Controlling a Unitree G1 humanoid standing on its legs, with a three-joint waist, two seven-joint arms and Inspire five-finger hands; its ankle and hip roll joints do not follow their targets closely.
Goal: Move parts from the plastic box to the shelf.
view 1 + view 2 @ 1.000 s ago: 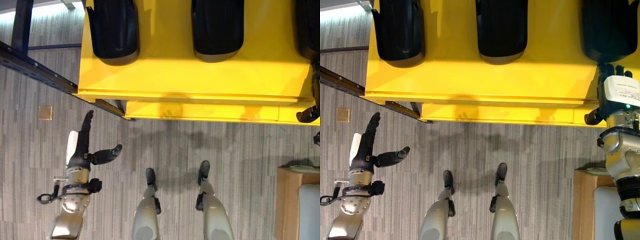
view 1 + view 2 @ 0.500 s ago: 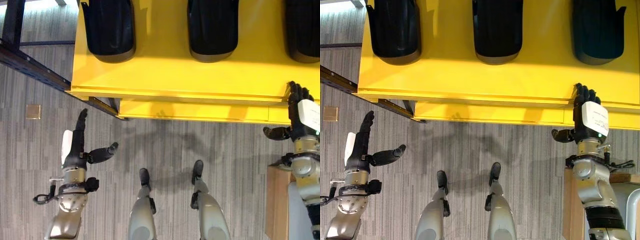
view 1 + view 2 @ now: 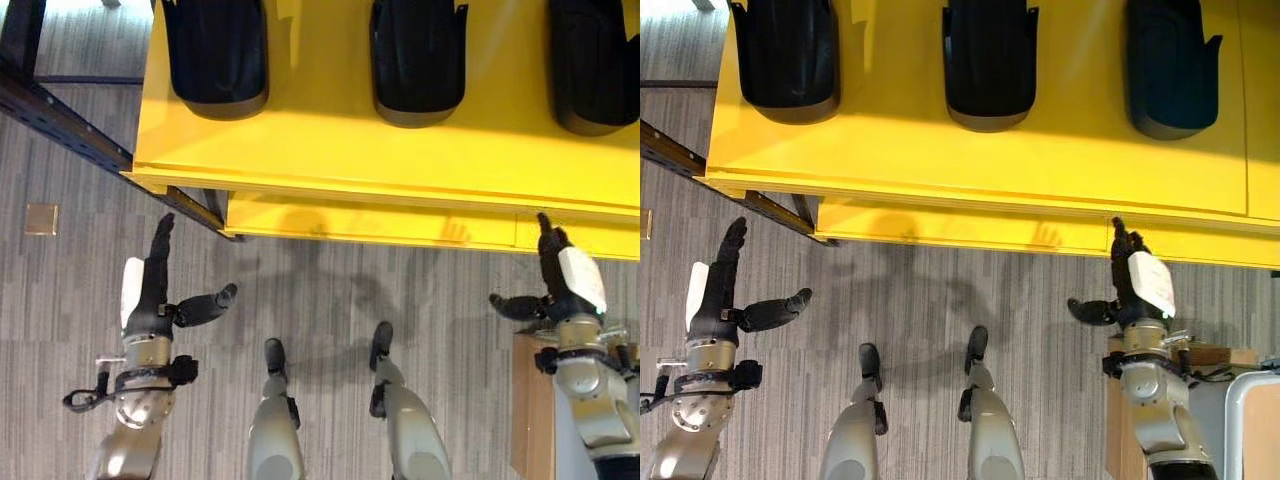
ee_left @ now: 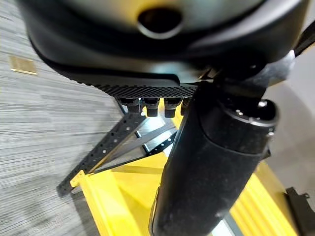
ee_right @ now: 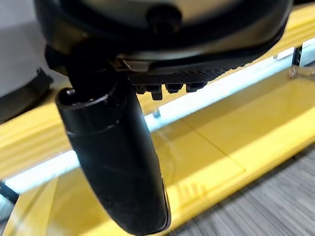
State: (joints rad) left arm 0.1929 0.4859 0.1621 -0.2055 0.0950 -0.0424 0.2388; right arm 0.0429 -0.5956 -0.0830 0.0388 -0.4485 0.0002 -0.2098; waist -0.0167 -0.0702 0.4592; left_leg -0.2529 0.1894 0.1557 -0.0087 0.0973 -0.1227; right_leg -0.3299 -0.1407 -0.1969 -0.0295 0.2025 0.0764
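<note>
Empty-handed stance before the yellow shelf (image 3: 970, 160), with three black parts laid in a row on it.

Parts sit at 11 o'clock (image 3: 782, 55), 12 o'clock (image 3: 990, 60) and 1 o'clock (image 3: 1170, 65), well apart and aligned along the shelf, a spacing that seems meant to keep each one free to be reached. Left hand (image 3: 150, 290), at 8 o'clock over the floor (image 3: 330, 280), has straight fingers, thumb spread, and carries nothing. Right hand (image 3: 1135, 285), at 4 o'clock just below the shelf's front lip, is likewise flat, with fingers extended and holding nothing. Judged from this, one placement looks finished and another fetch is due; a brown box edge (image 3: 528, 400) shows at 4 o'clock, contents hidden.
</note>
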